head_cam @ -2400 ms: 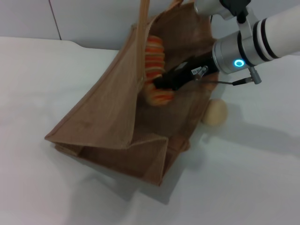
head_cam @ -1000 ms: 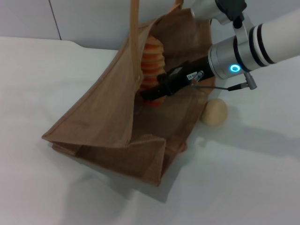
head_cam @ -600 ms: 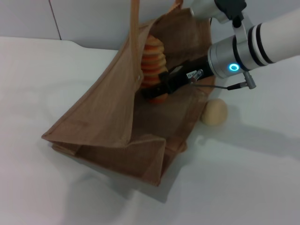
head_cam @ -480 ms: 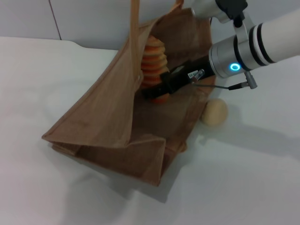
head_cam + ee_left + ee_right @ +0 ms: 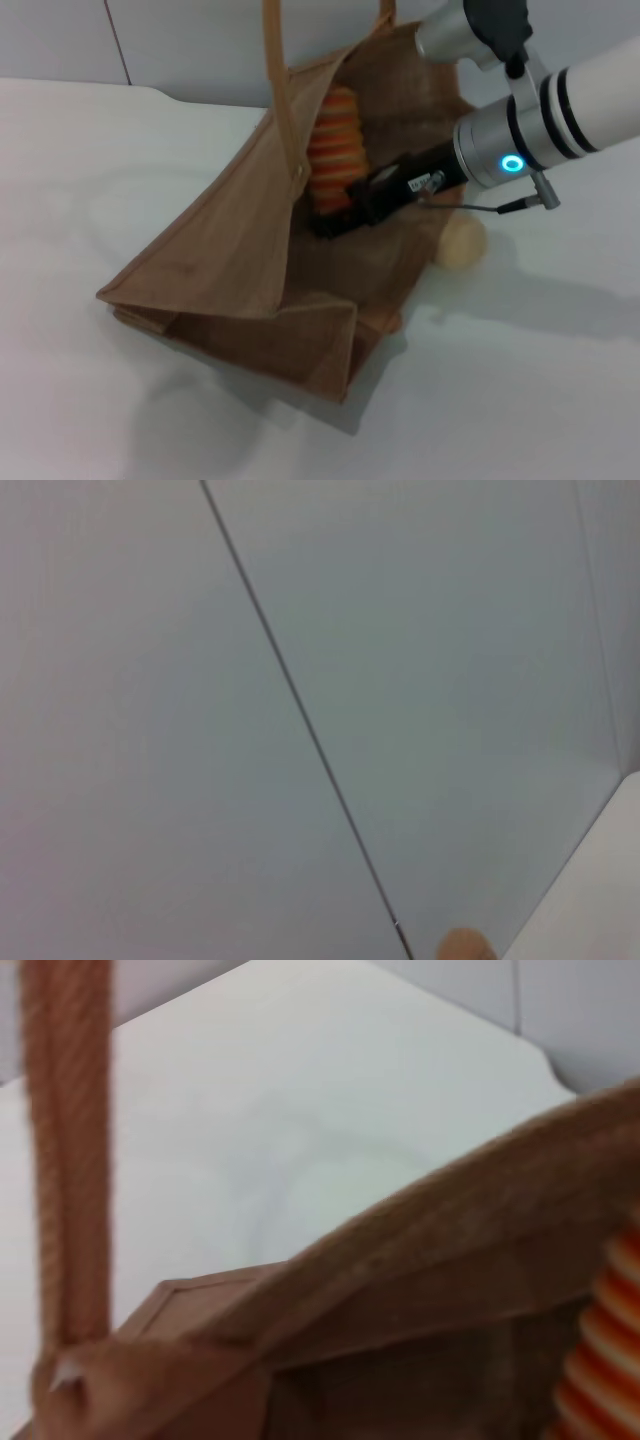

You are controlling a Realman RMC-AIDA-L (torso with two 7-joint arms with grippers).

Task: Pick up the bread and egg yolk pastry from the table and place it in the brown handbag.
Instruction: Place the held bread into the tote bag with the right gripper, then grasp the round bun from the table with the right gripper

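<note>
Having released the bread [image 5: 335,145] from the right gripper's [image 5: 335,218] jaws, I still have them inside the brown handbag [image 5: 230,250].

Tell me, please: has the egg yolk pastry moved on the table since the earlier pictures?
No. The egg yolk pastry lies at the same spot on the table, just off the brown handbag.

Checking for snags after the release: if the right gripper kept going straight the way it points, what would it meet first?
Probably the brown handbag's inner near wall; the right gripper, beside the bread, aims there, though depth is unclear.
</note>
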